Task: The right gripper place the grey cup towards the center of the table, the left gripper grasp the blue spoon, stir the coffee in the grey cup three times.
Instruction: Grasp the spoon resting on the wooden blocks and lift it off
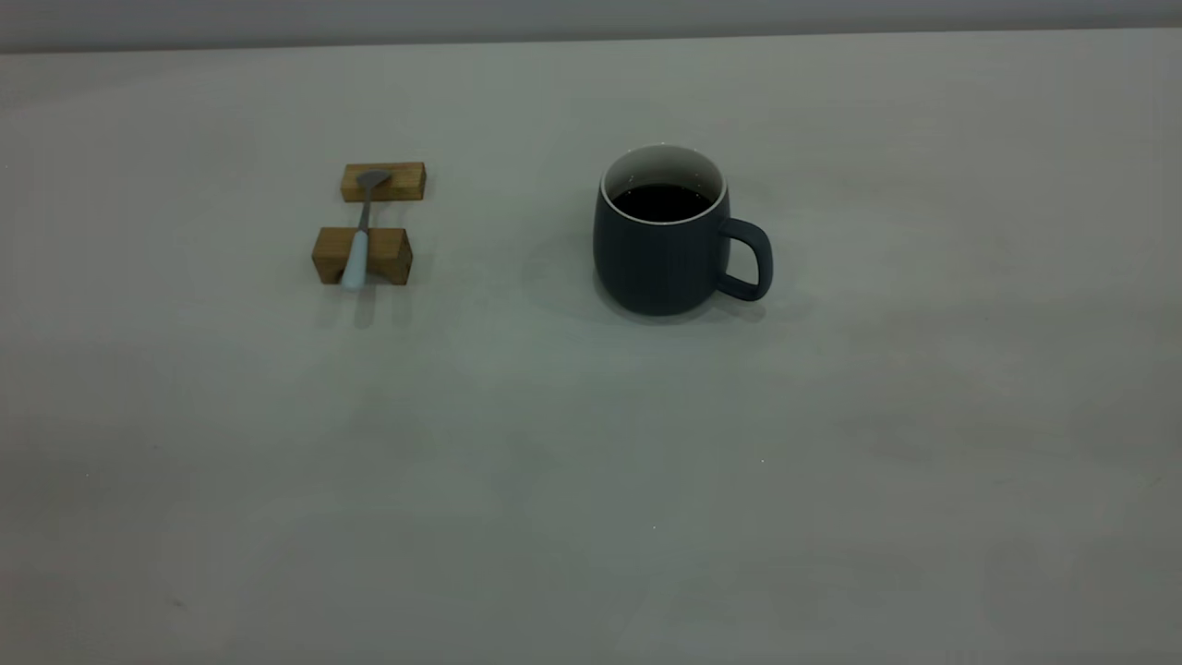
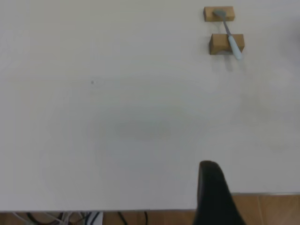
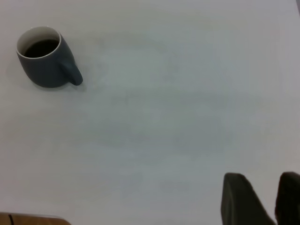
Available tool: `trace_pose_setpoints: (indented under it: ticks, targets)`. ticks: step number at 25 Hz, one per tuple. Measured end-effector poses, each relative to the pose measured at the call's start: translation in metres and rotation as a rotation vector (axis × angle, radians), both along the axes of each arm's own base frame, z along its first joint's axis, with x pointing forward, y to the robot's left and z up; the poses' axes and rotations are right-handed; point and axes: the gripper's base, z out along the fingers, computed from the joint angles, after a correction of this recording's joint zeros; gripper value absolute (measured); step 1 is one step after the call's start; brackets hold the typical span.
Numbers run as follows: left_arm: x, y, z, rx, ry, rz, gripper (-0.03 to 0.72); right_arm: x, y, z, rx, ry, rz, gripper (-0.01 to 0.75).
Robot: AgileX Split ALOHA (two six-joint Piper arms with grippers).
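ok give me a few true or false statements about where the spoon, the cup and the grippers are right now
1. The blue spoon lies across two wooden blocks. True.
2. The grey cup is empty. False: dark coffee fills it partway.
3. The cup's handle points toward the spoon. False: in the exterior view it points to the right, away from the spoon.
4. The left gripper holds the spoon. False: it is far from the spoon, near the table edge.
5. The right gripper is well away from the cup, its fingers apart and holding nothing. True.
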Motion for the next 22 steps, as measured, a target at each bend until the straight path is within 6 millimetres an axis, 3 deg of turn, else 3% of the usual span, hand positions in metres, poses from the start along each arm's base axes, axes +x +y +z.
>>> trace_pose_setpoints:
  ticks: [2, 5, 11, 16, 22]
  targets:
    - [0.002, 0.000, 0.003, -0.011, 0.003, 0.009, 0.505, 0.000, 0.000, 0.000, 0.000, 0.000, 0.000, 0.222]
    - [0.021, 0.000, 0.020, -0.015, -0.024, 0.011, 0.505, 0.000, 0.000, 0.000, 0.000, 0.000, 0.000, 0.222]
    - [0.104, -0.006, 0.045, -0.069, 0.081, -0.014, 0.513, 0.000, 0.000, 0.000, 0.000, 0.000, 0.000, 0.223]
    - [0.181, -0.016, 0.039, -0.143, 0.204, -0.085, 0.561, 0.000, 0.000, 0.000, 0.000, 0.000, 0.000, 0.228]
    - [0.256, -0.024, 0.006, -0.201, 0.408, -0.153, 0.596, 0.000, 0.000, 0.000, 0.000, 0.000, 0.000, 0.234]
